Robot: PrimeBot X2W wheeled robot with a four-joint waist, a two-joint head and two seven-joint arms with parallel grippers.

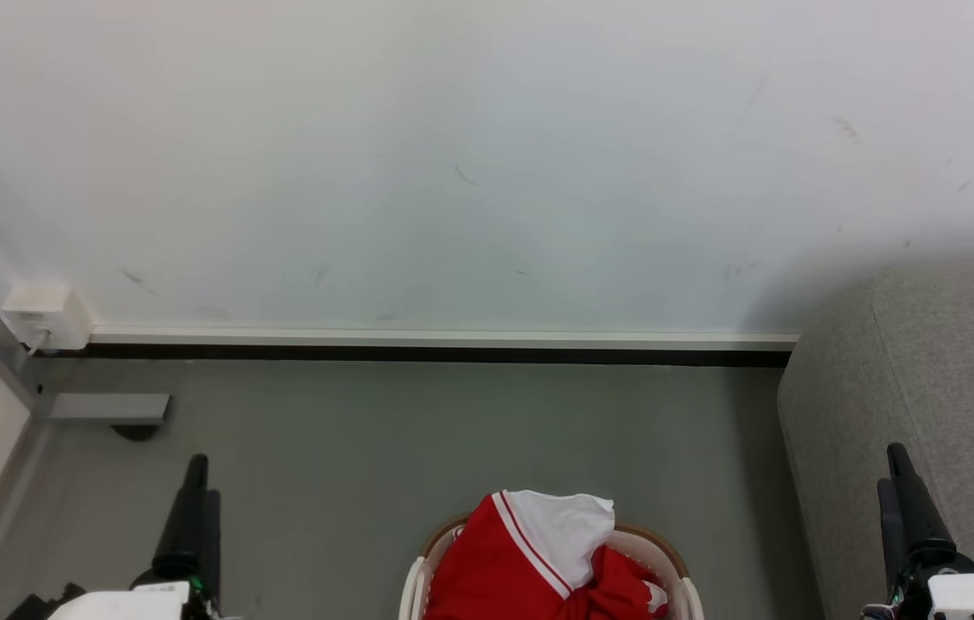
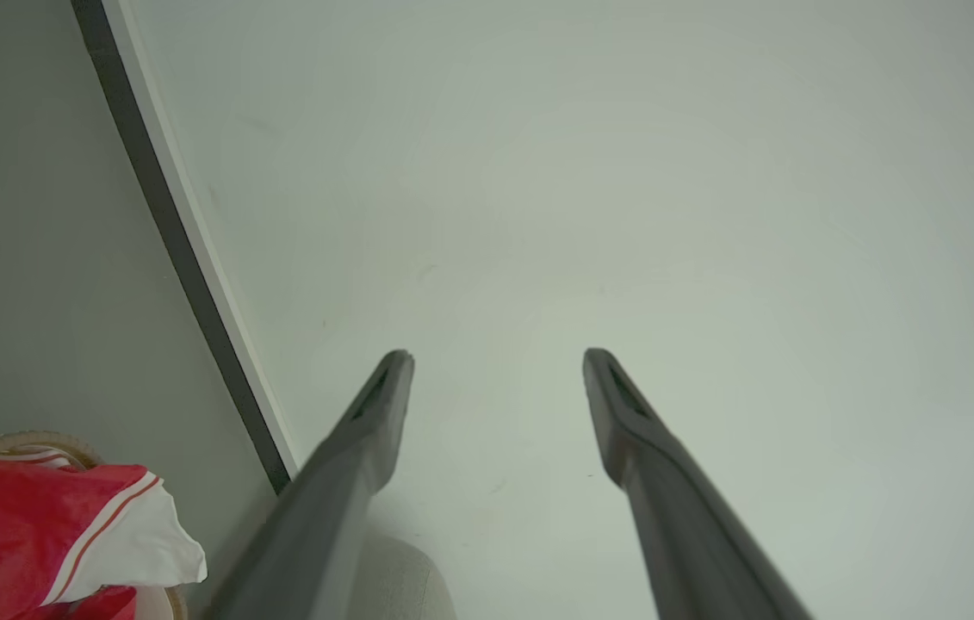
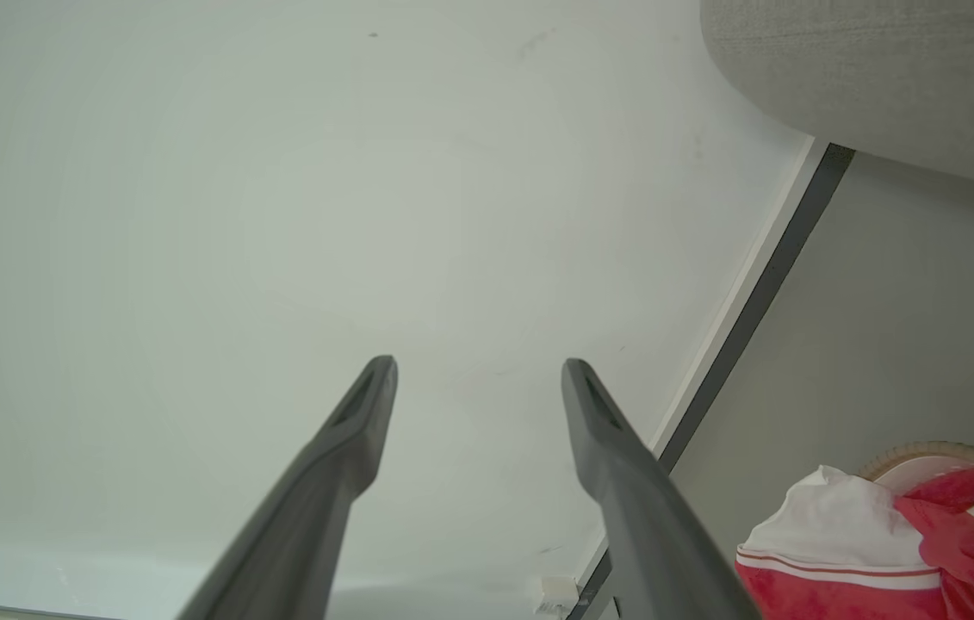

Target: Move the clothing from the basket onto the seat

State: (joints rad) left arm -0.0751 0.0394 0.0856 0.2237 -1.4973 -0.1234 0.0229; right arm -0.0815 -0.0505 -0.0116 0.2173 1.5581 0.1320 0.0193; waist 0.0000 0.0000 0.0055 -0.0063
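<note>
Up close, left gripper (image 2: 497,353) and right gripper (image 3: 478,362) gape empty; overhead, clothing (image 1: 487,568) fills basket (image 1: 412,590).

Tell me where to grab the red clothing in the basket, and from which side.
Grip the raised peak of the clothing, where the white panel folds over the red, coming straight down from above. The heap bulges above the rim of the basket there, so loose fabric can likely be pinched without meeting the plastic walls.
</note>
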